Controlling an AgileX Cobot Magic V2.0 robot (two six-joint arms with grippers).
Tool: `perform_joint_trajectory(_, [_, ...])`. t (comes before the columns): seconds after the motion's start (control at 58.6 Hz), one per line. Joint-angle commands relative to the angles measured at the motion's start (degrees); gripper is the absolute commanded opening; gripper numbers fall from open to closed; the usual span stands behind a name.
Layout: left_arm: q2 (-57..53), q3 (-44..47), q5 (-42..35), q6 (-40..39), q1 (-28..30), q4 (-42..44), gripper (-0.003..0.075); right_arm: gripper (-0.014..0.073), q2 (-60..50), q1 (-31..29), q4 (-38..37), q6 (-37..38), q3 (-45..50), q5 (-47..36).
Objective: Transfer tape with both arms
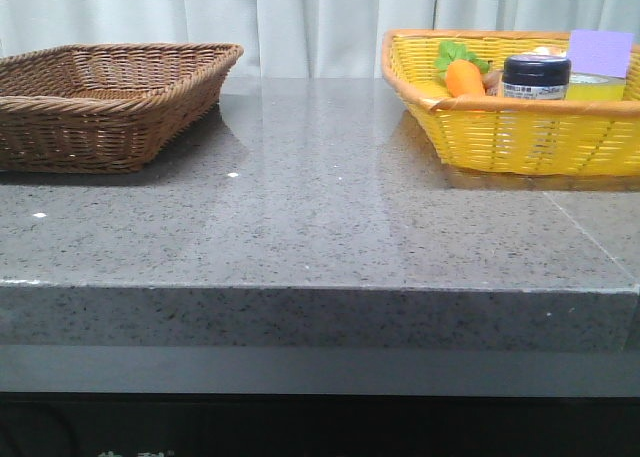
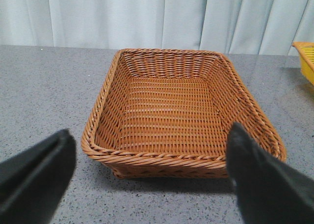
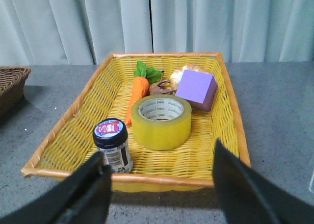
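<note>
Your tape [image 3: 161,121] lies flat mid-basket [image 3: 230,117], core opening up, jar [image 3: 113,145] just beside, block [image 3: 196,89] behind. Right gripper [image 3: 159,194] and left gripper [image 2: 147,177] both gape, holding nothing.

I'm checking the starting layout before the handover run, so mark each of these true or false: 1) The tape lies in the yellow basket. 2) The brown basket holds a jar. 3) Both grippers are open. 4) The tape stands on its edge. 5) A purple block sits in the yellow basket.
1) True: the tape lies in the yellow basket.
2) False: the brown basket holds nothing; the dark-lidded jar stands in the yellow basket.
3) True: the left gripper and right gripper are both open and hold nothing.
4) False: the tape lies flat, with its core opening upward.
5) True: the purple block sits there, behind the tape.
</note>
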Motion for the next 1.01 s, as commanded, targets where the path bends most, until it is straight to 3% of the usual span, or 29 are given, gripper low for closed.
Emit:
perform_joint_trajectory(0.0, [0.4,-2.2,-5.1,-0.3,0.0,0.2,0.069,0.0659,0.9,-0.3,-0.7,-0.2,-1.8,-6.5])
perform_joint_trajectory(0.205, [0.4,-2.2,-5.4,-0.3,0.0,0.2,0.069,0.0663,11.2,-0.3,0.1,0.9,-7.0,-2.7])
perform_joint_trajectory(0.614, [0.4,-2.2,-5.4,-0.3,0.0,0.2,0.069,0.0663,44.6,-1.1,0.1,9.9,-33.9,9.4])
perform_joint_trajectory(0.989, [0.4,-2.2,-5.4,-0.3,0.0,0.2,0.069,0.0663,64.5,-6.0,0.1,12.3,-50.8,16.0])
